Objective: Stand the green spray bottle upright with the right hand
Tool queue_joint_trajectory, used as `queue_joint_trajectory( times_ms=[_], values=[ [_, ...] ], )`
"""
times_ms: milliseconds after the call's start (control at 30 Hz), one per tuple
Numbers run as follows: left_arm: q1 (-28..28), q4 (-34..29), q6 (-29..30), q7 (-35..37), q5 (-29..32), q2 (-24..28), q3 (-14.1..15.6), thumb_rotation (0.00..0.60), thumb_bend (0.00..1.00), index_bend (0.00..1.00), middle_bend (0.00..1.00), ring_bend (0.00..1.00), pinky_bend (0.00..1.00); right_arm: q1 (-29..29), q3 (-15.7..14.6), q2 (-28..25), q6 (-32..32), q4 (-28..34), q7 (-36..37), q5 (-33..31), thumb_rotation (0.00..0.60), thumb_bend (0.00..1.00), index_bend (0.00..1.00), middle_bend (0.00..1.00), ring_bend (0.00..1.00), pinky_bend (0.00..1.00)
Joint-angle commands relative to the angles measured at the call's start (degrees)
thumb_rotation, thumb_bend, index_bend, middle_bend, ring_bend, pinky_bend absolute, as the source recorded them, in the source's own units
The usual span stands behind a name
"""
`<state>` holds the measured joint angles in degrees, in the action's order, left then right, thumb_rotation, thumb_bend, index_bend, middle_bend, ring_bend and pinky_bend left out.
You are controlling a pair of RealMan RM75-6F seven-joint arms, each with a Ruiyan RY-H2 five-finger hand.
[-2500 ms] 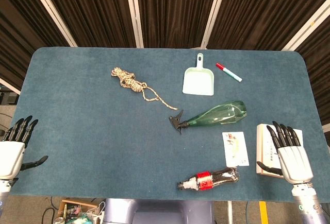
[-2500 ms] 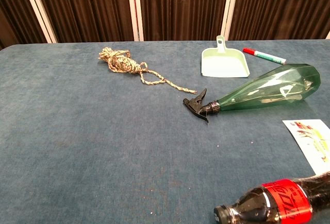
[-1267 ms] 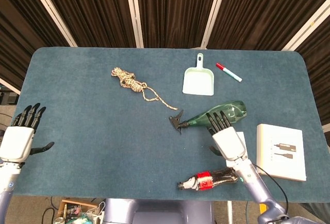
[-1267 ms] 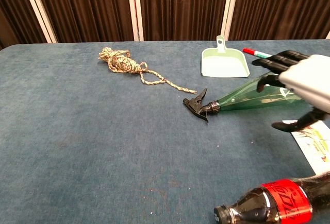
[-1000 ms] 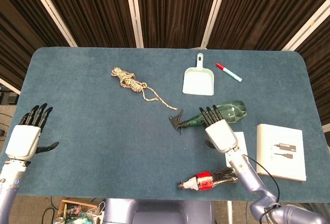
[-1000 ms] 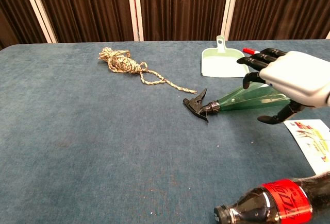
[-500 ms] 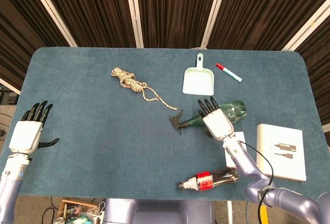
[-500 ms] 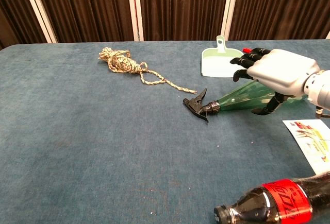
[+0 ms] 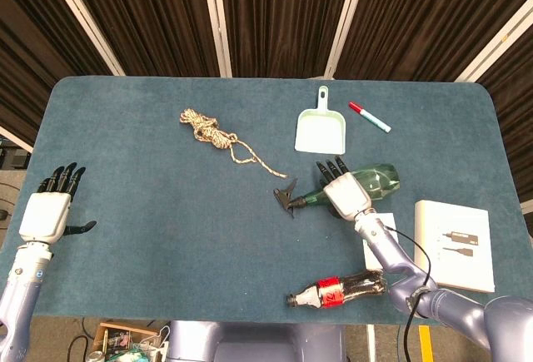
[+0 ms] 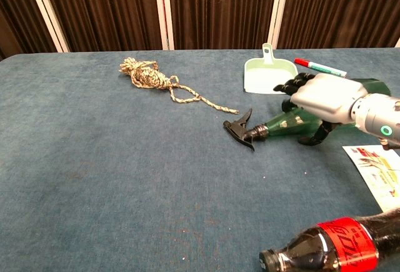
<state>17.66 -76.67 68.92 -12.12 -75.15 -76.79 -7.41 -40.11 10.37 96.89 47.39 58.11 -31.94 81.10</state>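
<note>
Bare table (image 9: 150, 212) left of the spray bottle (image 9: 376, 180), dustpan (image 9: 321, 131) just behind, cola bottle (image 9: 337, 288) near in front

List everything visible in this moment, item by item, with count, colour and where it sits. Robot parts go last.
green spray bottle: one, green with a black trigger head, lying on its side right of centre, head pointing left
rope: one, beige, coiled with a loose tail, far left of centre
dustpan: one, pale green, far side, handle pointing away
marker: one, white with a red cap, right of the dustpan
cola bottle: one, dark with a red label, lying at the near edge
card: one, white, printed, near right
booklet: one, white, right edge
table: one, blue cloth
left hand: fingers apart, holds nothing, near left corner
right hand: over the spray bottle's body, fingers draped across it
</note>
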Motion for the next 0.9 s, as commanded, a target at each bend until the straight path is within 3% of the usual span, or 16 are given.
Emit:
queue_joint_trajectory(
  times_ms=[33, 167, 367, 667, 800, 900],
  values=[
    [0.2, 0.1, -0.4, 0.2, 0.3, 0.0, 0.0, 0.6, 0.05, 0.0, 0.0, 0.0, 0.17, -0.9, -0.9, 1.6, -0.3, -3.0, 2.0, 0.5, 0.6, 0.4, 0.53, 0.0, 0.0, 0.0],
    [0.4, 0.4, -0.8, 0.6, 0.6, 0.1, 0.1, 0.6, 0.05, 0.0, 0.0, 0.0, 0.17, -1.1, -1.3, 3.5, 2.2, -6.2, 3.8, 1.5, 0.6, 0.54, 0.72, 0.01, 0.0, 0.0],
    [0.4, 0.0, -0.6, 1.1, 0.3, 0.4, 0.3, 0.6, 0.05, 0.0, 0.0, 0.0, 0.17, -0.4, -1.9, 4.8, 9.8, -7.7, 8.4, 4.8, 0.6, 0.67, 0.79, 0.05, 0.0, 0.0],
    [-0.1, -1.2, 1.5, 1.6, -1.2, 1.1, 1.1, 0.6, 0.06, 0.0, 0.0, 0.0, 0.17, 0.4, -3.5, 1.3, 18.4, -2.8, 10.5, 9.3, 0.6, 0.67, 0.8, 0.06, 0.0, 0.02],
    [-0.3, -1.8, 2.4, 1.5, -1.8, 1.3, 1.4, 0.6, 0.06, 0.0, 0.0, 0.0, 0.17, 0.0, -4.0, -1.1, 24.4, 1.0, 21.7, 13.6, 0.6, 0.67, 0.84, 0.1, 0.0, 0.09],
    [-0.5, -2.2, 3.1, 1.2, -2.5, 1.4, 1.8, 0.6, 0.06, 0.0, 0.0, 0.0, 0.17, -0.6, -4.0, -0.4, 31.1, -2.1, 30.1, 17.2, 0.6, 0.66, 0.85, 0.11, 0.0, 0.09]
  ],
)
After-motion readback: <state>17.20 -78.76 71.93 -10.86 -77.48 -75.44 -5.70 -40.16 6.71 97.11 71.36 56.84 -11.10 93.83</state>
